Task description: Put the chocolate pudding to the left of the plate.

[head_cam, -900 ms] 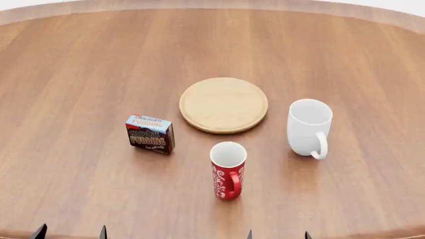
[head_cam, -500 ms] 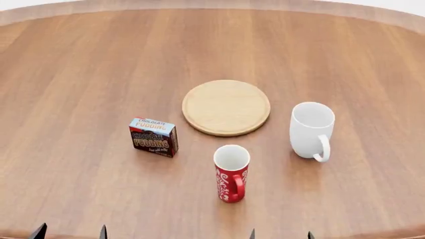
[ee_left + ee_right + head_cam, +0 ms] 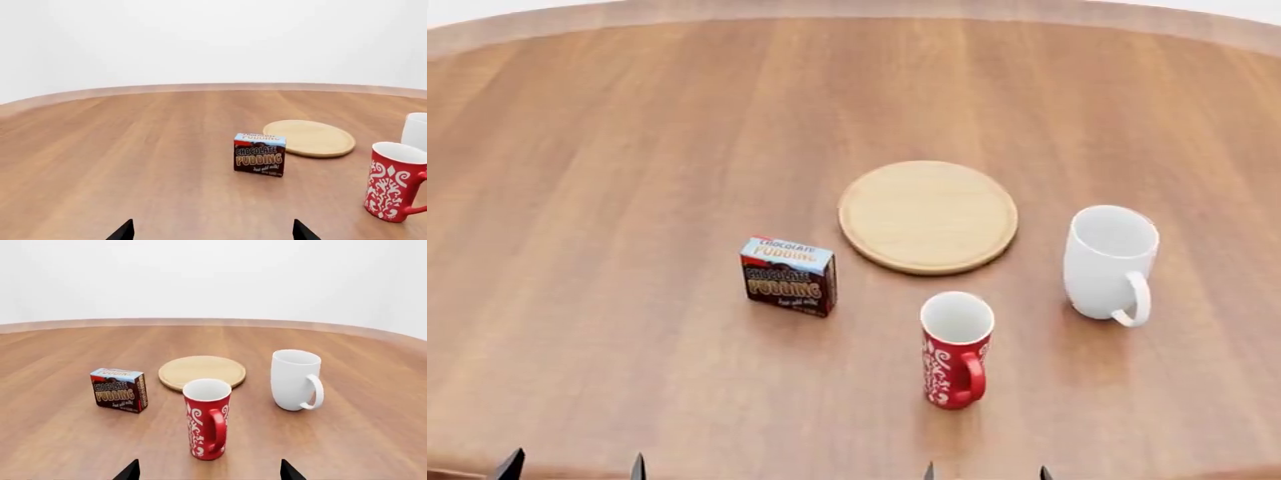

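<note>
The chocolate pudding carton point(image 3: 789, 275) stands upright on the wooden table, to the front left of the pale round plate point(image 3: 928, 216). It also shows in the left wrist view point(image 3: 259, 154) and the right wrist view point(image 3: 120, 389). The plate shows in both wrist views too point(image 3: 310, 138) point(image 3: 201, 370). My left gripper point(image 3: 574, 467) is open and empty near the table's front edge, well short of the carton; only its fingertips show point(image 3: 212, 231). My right gripper point(image 3: 985, 471) is open and empty, its fingertips in front of the red mug point(image 3: 208, 471).
A red patterned mug point(image 3: 957, 349) stands in front of the plate. A white mug point(image 3: 1110, 262) stands to the plate's right. The round table's far edge point(image 3: 854, 12) curves along the back.
The whole scene has shifted to the right in the head view. The objects keep their places relative to each other. Both grippers stay low at the front edge.
</note>
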You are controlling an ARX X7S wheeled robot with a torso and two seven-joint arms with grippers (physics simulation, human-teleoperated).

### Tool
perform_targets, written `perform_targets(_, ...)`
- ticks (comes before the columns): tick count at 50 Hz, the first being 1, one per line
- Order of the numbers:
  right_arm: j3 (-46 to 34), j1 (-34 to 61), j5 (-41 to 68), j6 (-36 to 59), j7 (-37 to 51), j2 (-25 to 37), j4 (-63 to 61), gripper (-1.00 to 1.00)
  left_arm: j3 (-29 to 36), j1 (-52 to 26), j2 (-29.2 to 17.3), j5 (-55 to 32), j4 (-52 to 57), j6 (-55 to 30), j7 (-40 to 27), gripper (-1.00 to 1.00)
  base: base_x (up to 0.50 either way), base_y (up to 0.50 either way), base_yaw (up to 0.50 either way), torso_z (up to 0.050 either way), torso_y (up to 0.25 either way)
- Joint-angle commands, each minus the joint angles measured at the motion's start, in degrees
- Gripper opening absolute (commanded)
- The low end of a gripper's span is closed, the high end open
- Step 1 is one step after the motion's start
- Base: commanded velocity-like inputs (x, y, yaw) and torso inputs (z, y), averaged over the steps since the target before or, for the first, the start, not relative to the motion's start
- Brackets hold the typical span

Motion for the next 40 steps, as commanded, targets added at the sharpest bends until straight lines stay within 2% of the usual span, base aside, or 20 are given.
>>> perform_targets(1,-1.0,0.1,0.6,0.2,1.1,0.8,0.0,1.0,1.1,-0.1,-0.8,-0.6,-0.3,0.5,-0.8,1.0,0.0,0.2,0.0,0.0,0.0)
perform_targets(13,-1.8,-0.1,2.0,0.1,1.5,1.6,-0.7,1.0,2.0,0.0,-1.5,-1.5,0.2,0.4,-1.6,1.0,0.0,0.44,0.0,0.0,0.0)
perform_targets(40,-3.8,-0.1,2.6,-0.5,3.2,3.0,-0.9,1.0,3.7,0.2,-2.9,-2.4,1.0,0.2,-3.2,1.0,0.0,0.19,0.0,0.0,0.0)
